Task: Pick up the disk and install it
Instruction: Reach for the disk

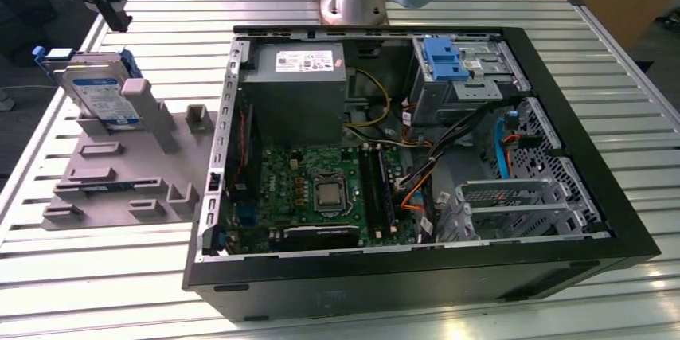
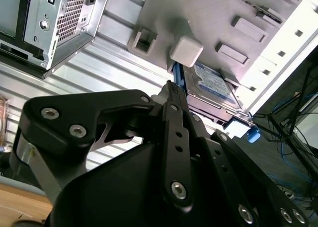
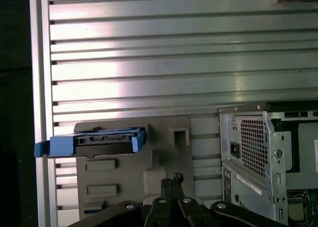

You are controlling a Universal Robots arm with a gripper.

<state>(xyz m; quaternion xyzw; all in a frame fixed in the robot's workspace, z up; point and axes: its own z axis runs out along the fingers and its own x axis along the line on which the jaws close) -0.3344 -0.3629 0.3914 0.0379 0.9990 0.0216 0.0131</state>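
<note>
We're seeing the gripper (image 1: 118,17) hovering over the table (image 1: 107,276), above the far part of the grey fixture plate (image 1: 111,177). In the first wrist view its fingertips (image 3: 168,187) are pressing together with nothing between them. The disk (image 1: 94,91) is leaning in its blue bracket at the plate's far end, near the table's edge on the exterior view's left. The open PC case (image 1: 425,280) is sitting beside the plate.

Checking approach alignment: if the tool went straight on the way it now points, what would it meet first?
The tool looks aimed at the grey stand's upright post, right beside the disk; depth is unclear, so the disk's edge might come first.
</note>
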